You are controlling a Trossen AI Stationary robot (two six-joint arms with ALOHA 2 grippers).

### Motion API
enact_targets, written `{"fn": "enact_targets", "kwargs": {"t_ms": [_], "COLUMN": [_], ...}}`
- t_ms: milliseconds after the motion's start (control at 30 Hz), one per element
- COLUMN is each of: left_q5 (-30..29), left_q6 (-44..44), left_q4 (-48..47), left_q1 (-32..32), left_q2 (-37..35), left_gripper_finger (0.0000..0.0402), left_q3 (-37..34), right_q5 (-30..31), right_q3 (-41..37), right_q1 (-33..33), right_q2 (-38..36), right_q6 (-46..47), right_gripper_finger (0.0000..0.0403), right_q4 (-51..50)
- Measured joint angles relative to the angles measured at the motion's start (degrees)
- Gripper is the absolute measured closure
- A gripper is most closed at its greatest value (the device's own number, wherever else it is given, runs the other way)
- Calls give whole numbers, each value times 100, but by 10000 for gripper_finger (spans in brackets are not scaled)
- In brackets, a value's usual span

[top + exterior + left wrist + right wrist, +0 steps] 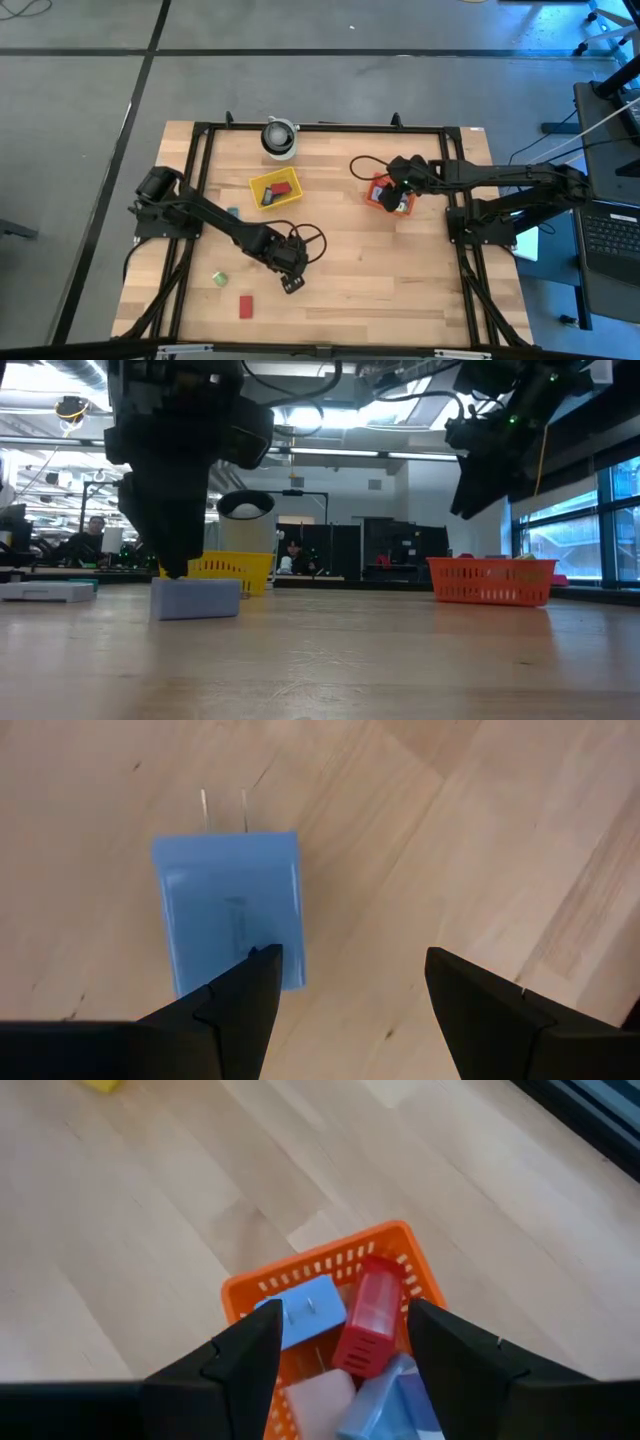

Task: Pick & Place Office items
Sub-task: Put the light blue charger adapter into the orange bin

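Near the table's front edge, the left gripper (pixel 345 970) hangs low with its fingers apart, one tip over a light blue block (pixel 228 905) lying flat on the wood, nothing clamped. Across the table, the right gripper (pixel 340 1335) hovers, fingers apart and empty, above the orange basket (pixel 330 1265) holding red and blue pieces.

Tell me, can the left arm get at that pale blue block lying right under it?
Probably yes. The left gripper hangs open just above the pale blue block on bare wood, nothing between them, though one finger sits over the block, so a small sideways shift seems needed.
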Motion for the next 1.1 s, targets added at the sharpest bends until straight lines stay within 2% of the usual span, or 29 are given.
{"fn": "enact_targets", "kwargs": {"t_ms": [233, 367, 533, 633, 800, 1100], "left_q5": [-271, -276, -177, -289, -130, -289], "left_q6": [-6, 237, 907, 1428, 2070, 2446], "left_q4": [-416, -782, -1258, -1546, -2138, -2153], "left_q1": [-44, -28, 1, 52, 262, 613], "left_q2": [-6, -15, -26, -28, 33, 170], "left_gripper_finger": [159, 159, 159, 159, 158, 111], "left_q3": [8, 270, 703, 754, 754, 752], "right_q5": [12, 10, 10, 8, -9, 41], "right_q3": [0, 0, 0, 2, 0, 0], "right_q1": [188, 262, 269, 269, 344, 629], "right_q2": [0, 0, 0, 0, 0, 0], "right_q6": [-15, -15, -13, -13, -22, -109], "right_gripper_finger": [186, 186, 186, 186, 186, 186], "right_q4": [154, 154, 163, 199, 197, 197]}}
